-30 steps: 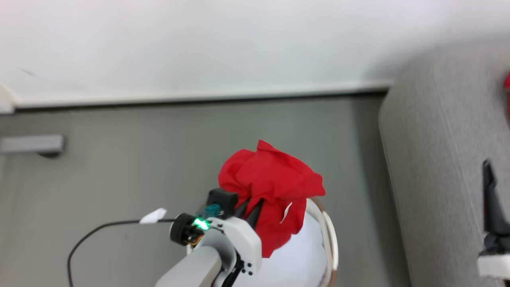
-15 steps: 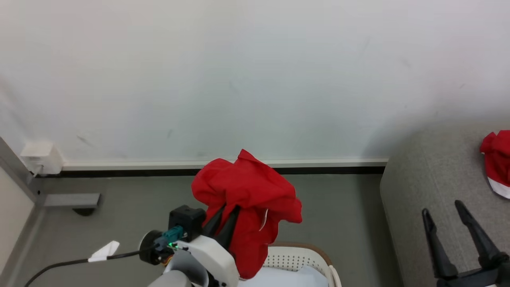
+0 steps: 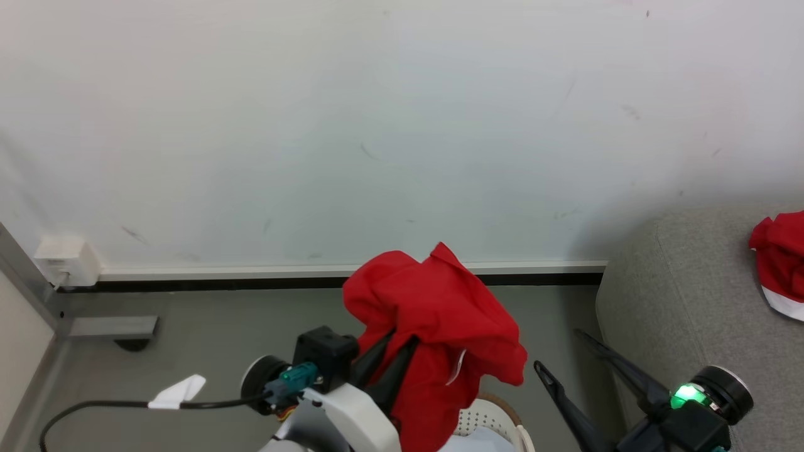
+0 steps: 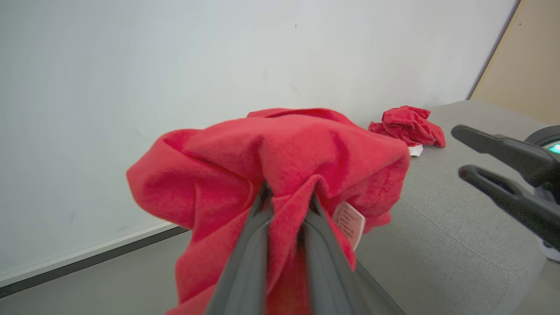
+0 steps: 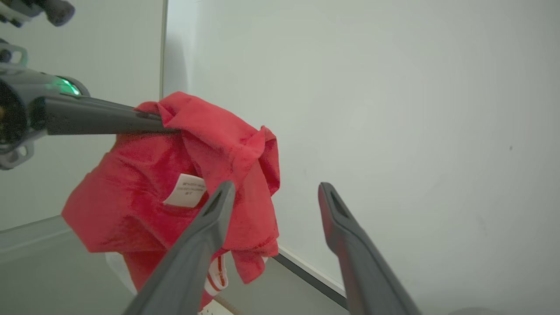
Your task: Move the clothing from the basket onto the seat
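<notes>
I've got the soft bright red fleecy garment [image 3: 433, 314] bunched up in mid-air, just above the oval white perforated plastic basket [image 3: 487, 417] w/ brown rim. My left pincer [image 3: 392, 355] is clenched on it. The white sewn-in label [image 4: 348, 222] has print too small for me to read. A second red garment w/ white trim [image 3: 779, 263] lies on the light grey woven-fabric seat [image 3: 684, 301]. My right pincer [image 3: 559, 350] is spread, holding nothing, beside the seat's rounded edge.

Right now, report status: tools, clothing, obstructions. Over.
Left tool shut on clothing, held above basket. Right tool open, empty, sitting between clothing and seat. Another garment lies on seat.
</notes>
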Robot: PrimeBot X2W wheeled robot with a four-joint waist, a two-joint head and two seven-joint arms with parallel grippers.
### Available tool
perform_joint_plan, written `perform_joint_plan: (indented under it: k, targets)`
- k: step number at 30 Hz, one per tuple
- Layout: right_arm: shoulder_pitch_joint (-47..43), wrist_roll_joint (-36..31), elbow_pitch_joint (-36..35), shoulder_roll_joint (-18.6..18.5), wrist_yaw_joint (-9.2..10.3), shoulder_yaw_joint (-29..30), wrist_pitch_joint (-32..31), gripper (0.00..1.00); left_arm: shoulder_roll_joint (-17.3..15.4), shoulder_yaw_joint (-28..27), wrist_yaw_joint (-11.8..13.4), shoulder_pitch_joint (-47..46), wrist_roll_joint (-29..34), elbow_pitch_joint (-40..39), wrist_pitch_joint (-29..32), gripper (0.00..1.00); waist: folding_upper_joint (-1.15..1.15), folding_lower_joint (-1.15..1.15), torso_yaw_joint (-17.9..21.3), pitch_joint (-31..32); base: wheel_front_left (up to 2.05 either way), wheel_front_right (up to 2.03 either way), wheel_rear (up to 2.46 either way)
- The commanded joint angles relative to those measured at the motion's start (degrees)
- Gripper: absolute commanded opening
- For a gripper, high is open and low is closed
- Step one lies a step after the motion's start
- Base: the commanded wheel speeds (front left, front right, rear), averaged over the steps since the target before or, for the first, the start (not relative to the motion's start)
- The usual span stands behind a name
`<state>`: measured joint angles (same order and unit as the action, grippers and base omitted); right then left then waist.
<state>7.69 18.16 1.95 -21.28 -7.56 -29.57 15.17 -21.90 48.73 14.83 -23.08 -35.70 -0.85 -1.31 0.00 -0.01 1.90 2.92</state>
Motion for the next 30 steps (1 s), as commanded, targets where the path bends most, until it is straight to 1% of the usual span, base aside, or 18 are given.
perform_joint_plan:
  k: [1, 6, 9, 15, 16, 17, 20, 23, 24, 25, 26, 27, 28, 30]
  targets:
    - [2.2, 0.8, 0.8, -0.9, 0.14, -1.9, -0.1, 1.0, 0.4, 0.4, -0.3, -0.9, 0.8, -0.5, 0.5, 0.0, 0.0, 0.01, 0.0, -0.2, 0.0, 0.0, 0.0]
    - [8.0, 1.4, 5.0, -2.9, 0.14, -9.8, 0.0, 1.0, 2.1, 3.3, -2.0, -2.8, 1.8, -0.8, 2.2, 0.0, 0.0, 0.01, -0.3, -0.4, 0.0, 0.0, 0.0]
    - [11.0, 3.1, 8.0, -3.4, 0.15, -14.1, 0.0, 1.0, 3.4, 5.0, -3.4, -3.7, 1.7, -0.7, 3.0, 0.0, 0.0, 0.01, -0.6, -0.4, 0.0, 0.0, 0.0]
    - [15.1, 6.4, 12.6, -2.4, 0.14, -18.8, -0.1, 1.0, 5.6, 7.2, -5.7, -4.4, 0.4, 0.1, 3.8, 0.0, 0.0, 0.01, -0.6, -0.4, 0.0, 0.0, 0.0]
    - [15.6, 7.5, 13.3, -2.3, 0.14, -19.6, -0.1, 0.97, 5.9, 7.4, -5.8, -4.5, 0.5, 0.4, 3.7, 0.0, 0.0, 0.01, -0.5, -0.4, 0.0, 0.0, 0.0]
    - [16.0, 8.9, 14.0, -2.2, 0.14, -20.2, -0.1, 0.0, 6.0, 7.7, -6.2, -4.7, 0.7, 0.7, 3.7, 0.0, 0.0, 0.01, -0.5, -0.3, 0.0, 0.0, 0.0]
    - [17.4, 11.5, 15.8, -2.3, 0.15, -21.8, -0.1, 0.0, 6.9, 8.0, -6.2, -4.8, 0.6, 1.5, 3.2, 0.0, 0.0, 0.01, -0.2, -0.4, 0.0, 0.0, 0.0]
    - [17.9, 13.2, 16.5, -2.3, 0.15, -21.0, 0.0, 0.0, 7.2, 8.0, -5.9, -4.8, 0.6, 2.5, 2.9, 0.0, 0.0, 0.01, 0.7, -0.9, 0.0, 0.0, 0.0]
    - [18.1, 13.7, 16.4, -2.4, 0.15, -20.3, 0.0, 0.0, 7.3, 7.9, -5.7, -4.8, 0.8, 2.8, 2.6, 0.08, 0.0, 0.01, 1.2, -1.1, 0.0, 0.0, 0.0]
    - [18.1, 14.3, 16.1, -2.3, 0.15, -19.7, 0.0, 0.0, 7.4, 7.7, -5.3, -4.8, 1.0, 3.1, 2.4, 0.27, 0.0, 0.01, 1.8, -1.3, 0.0, 0.0, 0.0]
    - [18.1, 14.9, 15.7, -2.5, 0.15, -19.0, 0.0, 0.0, 7.5, 7.7, -5.3, -4.8, 1.0, 3.4, 2.2, 0.66, 0.0, 0.01, 2.3, -1.6, 0.0, 0.0, 0.0]
    - [18.1, 15.3, 15.2, -2.6, 0.15, -18.3, 0.0, 0.0, 7.5, 7.6, -5.0, -4.7, 1.1, 3.7, 2.0, 0.9, 0.0, 0.01, 3.1, -1.9, 0.0, 0.0, 0.0]
    - [18.0, 15.6, 14.8, -3.0, 0.15, -17.6, 0.0, 0.0, 7.6, 7.6, -4.9, -4.8, 1.2, 3.9, 1.9, 1.0, 0.0, 0.01, 3.8, -2.2, 0.0, 0.0, 0.0]
    - [17.9, 15.9, 13.7, -3.5, 0.15, -16.3, 0.0, 0.0, 7.6, 7.4, -4.7, -4.7, 1.0, 4.5, 1.6, 1.0, 0.0, 0.01, 5.8, -2.9, 0.0, 0.0, 0.0]
